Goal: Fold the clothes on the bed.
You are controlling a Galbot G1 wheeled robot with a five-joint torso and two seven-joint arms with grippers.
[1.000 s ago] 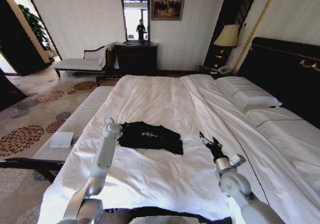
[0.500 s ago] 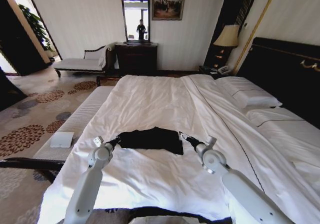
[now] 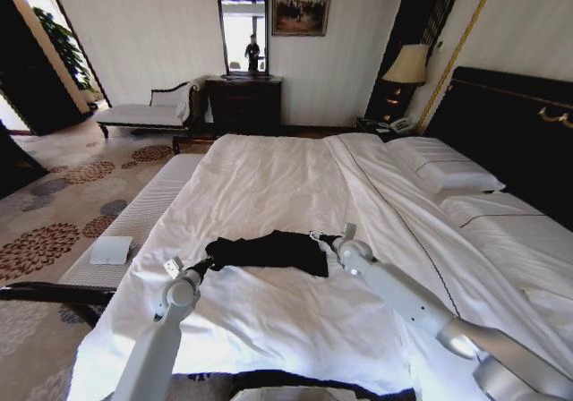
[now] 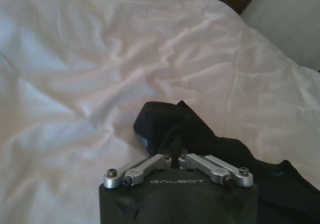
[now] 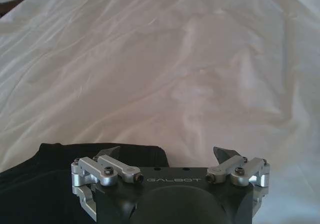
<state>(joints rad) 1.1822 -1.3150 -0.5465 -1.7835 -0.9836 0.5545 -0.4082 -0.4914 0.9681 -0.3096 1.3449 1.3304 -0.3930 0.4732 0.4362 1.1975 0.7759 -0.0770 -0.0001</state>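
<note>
With our left claw point(image 3: 208, 261) clenched on the black T-shirt point(image 3: 269, 251) lying mid-bed point(image 3: 269, 177) and our right claw point(image 3: 315, 237) released at its far edge, we should grip both edges evenly.

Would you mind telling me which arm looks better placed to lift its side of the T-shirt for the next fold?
Left, probably. The left end effector is already closed on the black T-shirt at its left edge, while the right end effector is open at the shirt's right edge, gripping nothing yet.
</note>
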